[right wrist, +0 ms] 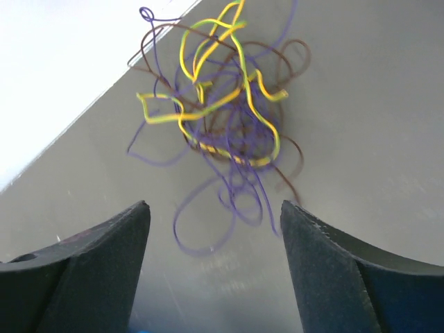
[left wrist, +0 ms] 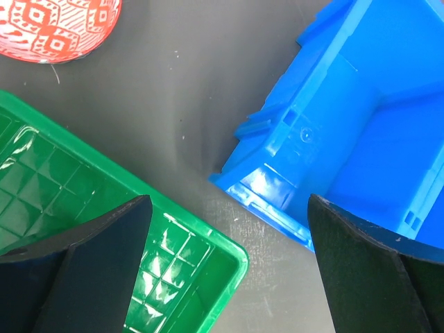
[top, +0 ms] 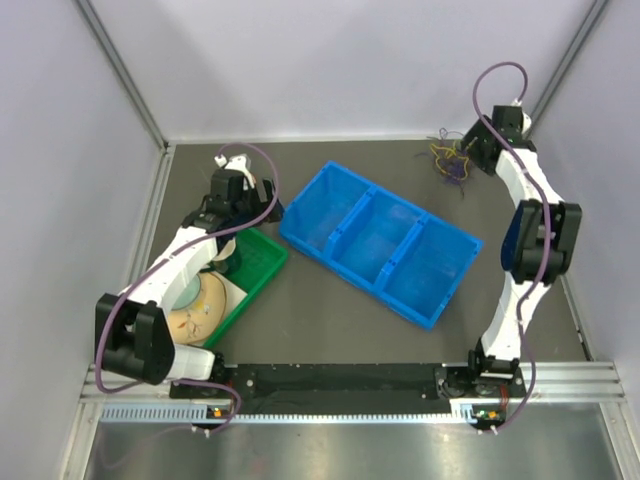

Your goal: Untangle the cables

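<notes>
A tangle of thin purple, yellow and brown cables (top: 450,163) lies on the dark table at the far right, near the back wall. In the right wrist view the cable tangle (right wrist: 222,118) lies just ahead of my right gripper (right wrist: 215,208), which is open and empty above the table. My right gripper (top: 468,150) sits right beside the tangle in the top view. My left gripper (left wrist: 229,201) is open and empty, hovering over the gap between the green tray and the blue bin; in the top view it (top: 262,205) is at the left.
A blue three-compartment bin (top: 380,243) lies diagonally mid-table; its corner (left wrist: 333,132) shows in the left wrist view. A green tray (top: 262,270) sits at the left with a corner (left wrist: 208,243) under my left gripper. A red-patterned bowl (left wrist: 59,28) lies beyond it.
</notes>
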Available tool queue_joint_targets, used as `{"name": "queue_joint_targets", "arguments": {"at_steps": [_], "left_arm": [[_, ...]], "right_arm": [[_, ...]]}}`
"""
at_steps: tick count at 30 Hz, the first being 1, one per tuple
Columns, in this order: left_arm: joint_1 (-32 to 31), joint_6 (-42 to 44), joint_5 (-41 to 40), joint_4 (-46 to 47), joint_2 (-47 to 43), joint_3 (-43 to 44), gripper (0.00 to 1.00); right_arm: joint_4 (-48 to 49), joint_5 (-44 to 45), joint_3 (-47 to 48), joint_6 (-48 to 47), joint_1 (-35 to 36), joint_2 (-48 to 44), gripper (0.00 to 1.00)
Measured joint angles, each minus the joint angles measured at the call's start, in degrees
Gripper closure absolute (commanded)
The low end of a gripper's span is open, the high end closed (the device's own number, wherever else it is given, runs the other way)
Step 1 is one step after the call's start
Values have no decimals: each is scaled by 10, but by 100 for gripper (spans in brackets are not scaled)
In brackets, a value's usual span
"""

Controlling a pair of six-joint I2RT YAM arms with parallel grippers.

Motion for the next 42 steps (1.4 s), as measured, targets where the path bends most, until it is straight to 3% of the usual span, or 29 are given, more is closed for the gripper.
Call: {"name": "queue_joint_targets", "arguments": {"at_steps": [6,9,10,11,20,26,34,42], "left_arm": [[-2,-2,2,6,18,2,1],[-4,-2,7,5,23,3,1],[-4,-2,8,6,23,3,1],[-4,-2,10,6,23,4,1],[-6,-15,25,18,23,8,1],[-7,-28,47,40,30,10,1],[-10,-33,65,48,56,35,1],[-21,-30,115,56,63,43,1]], "right_arm": [[-4,-8,57,16,0,85,33],[-10,-9,66,14,0,104,64],[-11,-11,70,14,0,110,91],[-12,-12,73,13,0,115,100],[-11,-52,66,24,0,94,100],[25,-104,33,40,0,-34,100],[94,-137,56,59,1,-185,100],[108,-137,133,68,1,-181,100]]}}
